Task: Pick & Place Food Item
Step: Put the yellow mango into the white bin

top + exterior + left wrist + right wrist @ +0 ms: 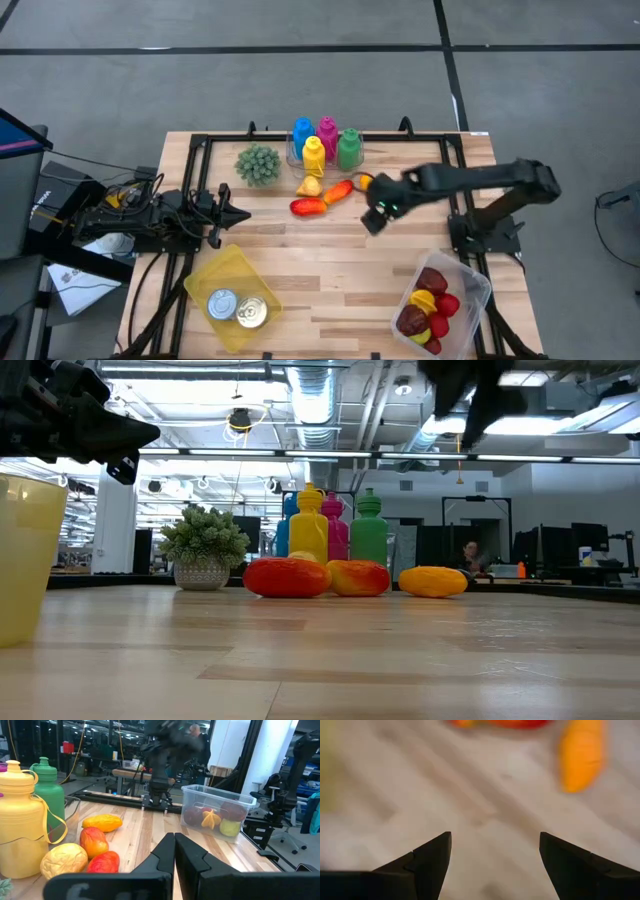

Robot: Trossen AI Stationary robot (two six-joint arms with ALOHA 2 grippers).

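Approach step, judged from the poses. Right gripper [374,216], fingers spread wide and empty, hovers above bare table [330,265] just beside the loose food. The orange food item [580,755] lies ahead of it, beside the red ones [309,206], in front of the bottles [325,142]. Next: descend, straddle, close, carry to clear bin [478,285]. Left gripper [238,214], fingers together, waits near the yellow bin [232,266].

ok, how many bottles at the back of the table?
4, clustered at the back edge: blue bottle, pink bottle, green bottle, and yellow bottle in front of the blue one. None looks hidden from above.
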